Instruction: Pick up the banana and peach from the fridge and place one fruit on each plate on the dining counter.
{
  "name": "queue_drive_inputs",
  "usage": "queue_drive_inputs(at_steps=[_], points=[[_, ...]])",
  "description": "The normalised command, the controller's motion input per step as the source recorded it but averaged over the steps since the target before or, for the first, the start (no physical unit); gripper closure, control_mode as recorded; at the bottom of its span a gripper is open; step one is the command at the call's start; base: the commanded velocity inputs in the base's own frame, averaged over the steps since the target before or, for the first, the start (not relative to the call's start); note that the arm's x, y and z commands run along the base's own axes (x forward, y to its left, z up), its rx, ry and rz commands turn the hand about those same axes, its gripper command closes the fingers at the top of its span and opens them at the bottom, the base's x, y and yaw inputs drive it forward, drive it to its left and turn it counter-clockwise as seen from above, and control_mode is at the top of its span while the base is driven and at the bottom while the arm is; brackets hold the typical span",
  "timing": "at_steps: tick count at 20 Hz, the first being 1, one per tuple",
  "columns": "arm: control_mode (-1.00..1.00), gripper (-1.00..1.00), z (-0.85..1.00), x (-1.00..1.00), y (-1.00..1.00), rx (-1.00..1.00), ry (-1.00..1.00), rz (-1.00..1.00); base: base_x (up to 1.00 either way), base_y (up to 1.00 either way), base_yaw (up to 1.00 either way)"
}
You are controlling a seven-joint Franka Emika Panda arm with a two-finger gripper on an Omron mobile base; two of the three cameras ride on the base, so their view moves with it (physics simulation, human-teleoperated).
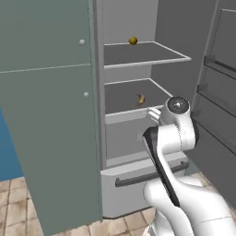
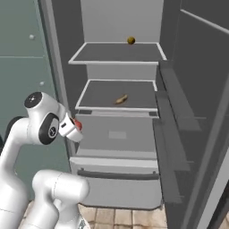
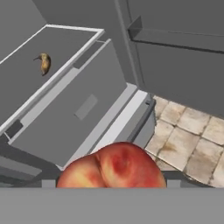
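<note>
Tall grey fridge [image 2: 179, 112] open, pale grey inside, white-edged dark shelves. White arm's gripper [image 2: 77, 126] pinching the round reddish-orange peach [image 3: 111, 166] in front of the fridge, above the bottom drawer [image 2: 118, 179]. Small curved yellow banana [image 2: 121, 99] lies on the lower shelf. Olive-yellow ball [image 2: 130, 40] on the upper shelf.

- You have a beige stone-tile floor [image 3: 183, 135] underfoot.
- To your left stands a tall grey-green cabinet [image 1: 50, 115] with round knobs.
- Beyond it, a blue wall [image 1: 8, 147].
</note>
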Motion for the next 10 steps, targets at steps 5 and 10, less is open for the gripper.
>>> queue_drive_inputs(at_steps=[5, 10], points=[[1.0, 1.0, 0.0, 0.0, 0.0, 0.0, 0.0, 0.0, -0.47, 0.29, -0.19], [1.0, 1.0, 0.0, 0.0, 0.0, 0.0, 0.0, 0.0, -0.75, 0.08, -0.21]])
